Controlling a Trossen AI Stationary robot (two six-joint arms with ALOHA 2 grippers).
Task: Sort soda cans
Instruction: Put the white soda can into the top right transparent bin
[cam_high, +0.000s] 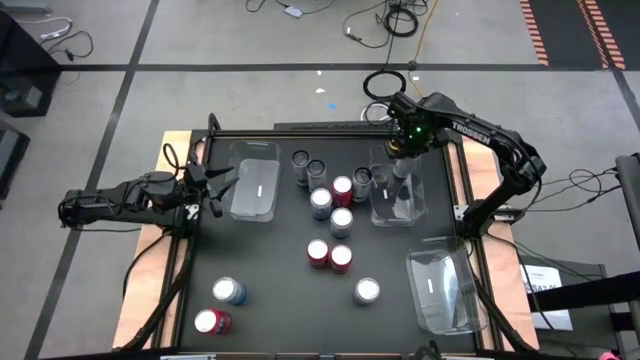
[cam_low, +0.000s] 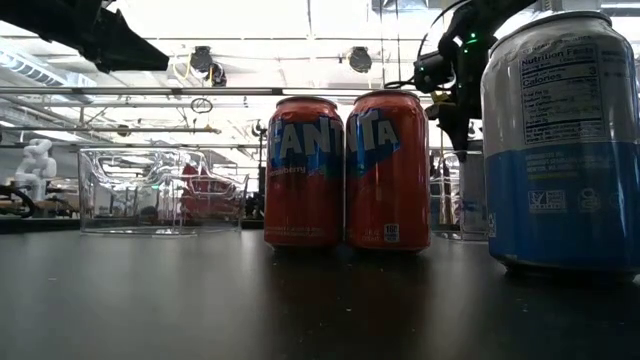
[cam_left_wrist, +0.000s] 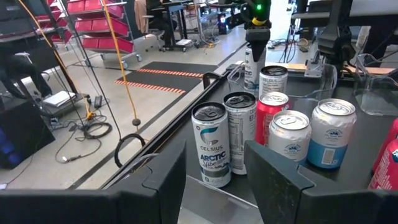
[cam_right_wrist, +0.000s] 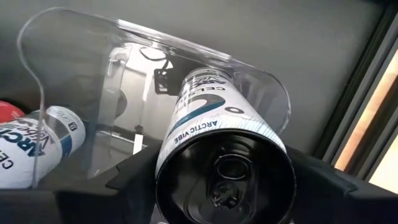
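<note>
Several soda cans stand on the black table: dark-topped Celsius cans (cam_high: 301, 160), red cans (cam_high: 318, 252) and blue-and-silver cans (cam_high: 341, 221). My right gripper (cam_high: 400, 165) hangs over the clear tray (cam_high: 383, 212) at the far right, opening around a Celsius can (cam_right_wrist: 205, 118) that reaches down inside the tray. Whether the can's base rests on the tray floor does not show. Another Celsius can (cam_right_wrist: 37, 140) stands just outside that tray. My left gripper (cam_high: 218, 185) waits at the table's left edge beside a second clear tray (cam_high: 255, 188), its fingers apart with nothing between them. My right gripper is releasing the Celsius can at its upper end (cam_right_wrist: 166, 158), just below the dark top, between its two fingers. The fingers (cam_right_wrist: 127, 177) come from above, pointing down, one on each side of the can. The can is upright below them, inside the tray's walls.
A third clear tray (cam_high: 442, 290) lies at the near right corner. Two red cans (cam_low: 303, 170) and a blue-and-silver can (cam_low: 560, 140) stand close to the low camera. A red can (cam_high: 212, 321) and a blue-and-silver one (cam_high: 228, 291) stand near the front left.
</note>
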